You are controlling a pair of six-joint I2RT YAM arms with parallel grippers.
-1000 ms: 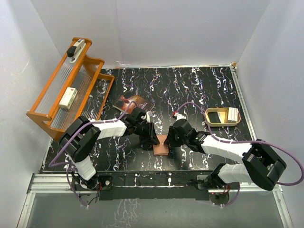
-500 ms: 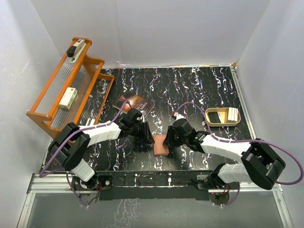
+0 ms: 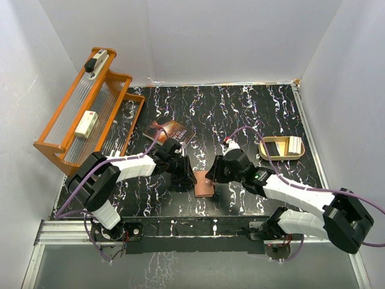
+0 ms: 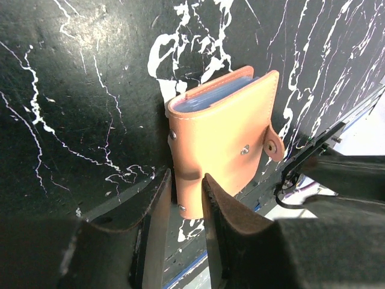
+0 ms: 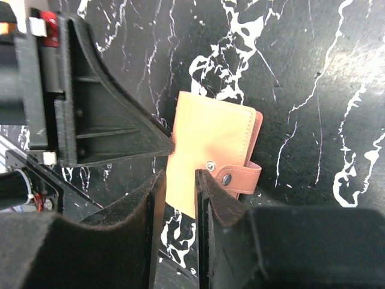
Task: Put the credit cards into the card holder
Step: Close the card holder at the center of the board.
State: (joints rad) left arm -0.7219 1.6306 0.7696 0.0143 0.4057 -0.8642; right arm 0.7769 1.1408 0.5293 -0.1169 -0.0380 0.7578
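Pinching the card holder (image 3: 204, 185) at lower centre, the left gripper (image 4: 186, 178) is holding it; the right gripper (image 5: 180, 174) is just above it, fingers slightly parted, empty.

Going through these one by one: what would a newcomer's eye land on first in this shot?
A small reddish-brown card holder, its snap tab unfastened, lies at the near middle of the black marbled table. The left hand and right hand meet at it from either side. After that, the big orange rack at the far left stands out.
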